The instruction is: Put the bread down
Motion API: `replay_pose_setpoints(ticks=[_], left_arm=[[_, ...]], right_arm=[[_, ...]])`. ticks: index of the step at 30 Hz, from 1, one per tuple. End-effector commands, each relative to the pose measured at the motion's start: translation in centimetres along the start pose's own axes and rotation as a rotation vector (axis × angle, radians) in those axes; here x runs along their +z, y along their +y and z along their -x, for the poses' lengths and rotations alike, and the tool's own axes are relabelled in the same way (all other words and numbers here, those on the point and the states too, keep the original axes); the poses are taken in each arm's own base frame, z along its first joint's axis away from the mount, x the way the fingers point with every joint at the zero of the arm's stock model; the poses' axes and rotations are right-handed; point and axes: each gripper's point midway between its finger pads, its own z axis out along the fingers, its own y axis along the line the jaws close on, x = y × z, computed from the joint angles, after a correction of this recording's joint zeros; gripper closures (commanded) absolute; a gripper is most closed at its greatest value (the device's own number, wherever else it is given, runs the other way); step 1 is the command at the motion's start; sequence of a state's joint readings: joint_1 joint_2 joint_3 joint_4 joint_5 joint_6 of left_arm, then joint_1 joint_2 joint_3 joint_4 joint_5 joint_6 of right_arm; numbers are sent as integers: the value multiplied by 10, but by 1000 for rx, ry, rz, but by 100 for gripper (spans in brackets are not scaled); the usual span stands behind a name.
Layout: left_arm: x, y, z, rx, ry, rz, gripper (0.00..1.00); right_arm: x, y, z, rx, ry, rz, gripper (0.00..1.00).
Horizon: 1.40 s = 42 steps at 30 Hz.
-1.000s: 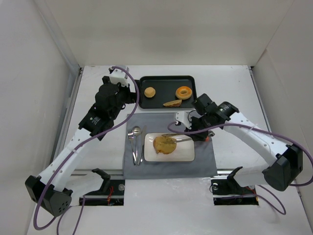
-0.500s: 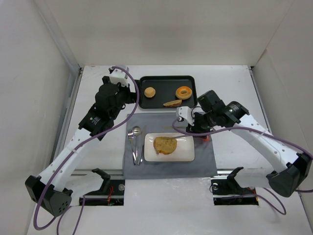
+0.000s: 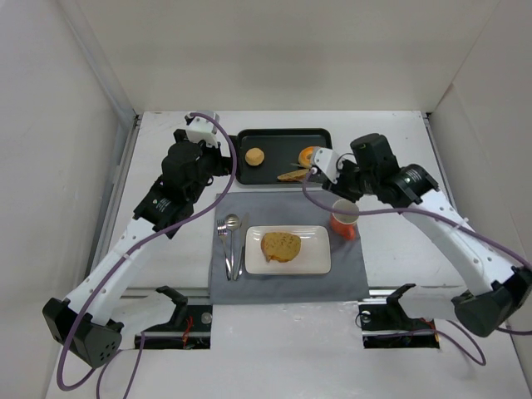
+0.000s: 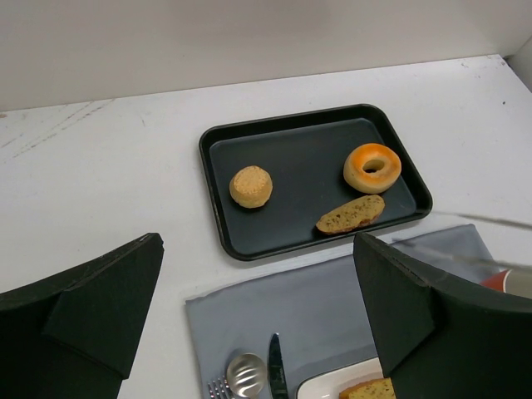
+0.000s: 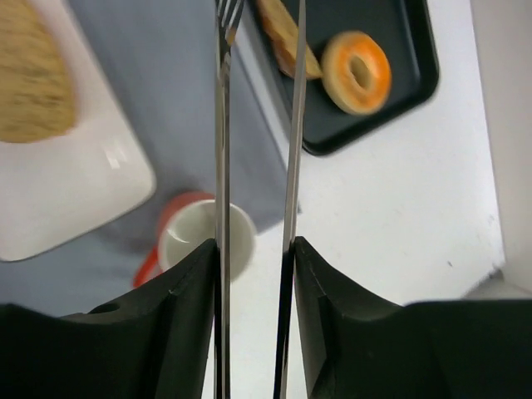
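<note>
The black tray point(image 3: 278, 143) sits at the upper centre of the counter point(image 3: 399, 150) and contains three items: a round bun point(image 3: 255, 155) at its left, a glazed donut point(image 3: 307, 153) at its right, and the half bread slice point(image 3: 293, 175) along its lower edge, just below the donut. The white plate point(image 3: 314, 263) rests on the grey mat point(image 3: 349, 270) at the centre of the overhead view and carries the large bread slice point(image 3: 281, 246), lying flat, left of the plate's middle. A spoon point(image 3: 231, 223), fork point(image 3: 223, 243) and knife point(image 3: 241, 245) lie on the mat to the left of the plate. A red cup point(image 3: 343, 218) stands on the mat off the plate's upper right corner. The right gripper point(image 5: 253, 258) is closed on a pair of metal tongs point(image 5: 220, 125), one finger pressing each blade. The blade tips lie over the half bread slice at the tray's right end, and contact cannot be determined. The left gripper point(image 4: 258, 249) is spread wide with nothing between its fingers, above the mat's upper left corner. Compared with one second ago, the right gripper has moved from the plate up to the tray. The cup, previously covered by that arm, is now exposed. The large bread slice, the tray contents and the left arm are unchanged.
</note>
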<state>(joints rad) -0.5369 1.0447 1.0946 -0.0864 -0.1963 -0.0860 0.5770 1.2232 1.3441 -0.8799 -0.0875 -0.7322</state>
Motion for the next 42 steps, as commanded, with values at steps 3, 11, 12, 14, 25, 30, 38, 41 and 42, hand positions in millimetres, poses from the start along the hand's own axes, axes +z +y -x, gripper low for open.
replay_pose_setpoints(ticks=[3, 11, 12, 14, 25, 30, 38, 41, 42], left_arm=[[-6, -1, 25, -12, -86, -8, 3], [-9, -1, 27, -14, -95, -9, 3], [-9, -1, 27, -14, -95, -9, 3], [-9, -1, 27, -14, -95, -9, 3], [-9, -1, 27, -14, -95, -9, 3], [-9, -1, 27, -14, -95, -9, 3], [-9, -1, 27, -14, -95, -9, 3], [-9, -1, 27, -14, -95, -9, 3], [-9, -1, 27, -14, -95, -9, 3]], right_arm=[[14, -64, -11, -67, 68, -174, 56], [25, -88, -29, -142, 149, -162, 58], [24, -88, -29, -154, 150, -161, 58], [25, -89, -30, -162, 157, -152, 58], [43, -78, -46, -205, 222, -67, 58], [50, -72, -46, -240, 238, -38, 58], [63, -67, -49, -281, 274, -4, 58], [68, -66, -47, -289, 281, 3, 58], [71, -67, -46, -289, 282, 4, 58]])
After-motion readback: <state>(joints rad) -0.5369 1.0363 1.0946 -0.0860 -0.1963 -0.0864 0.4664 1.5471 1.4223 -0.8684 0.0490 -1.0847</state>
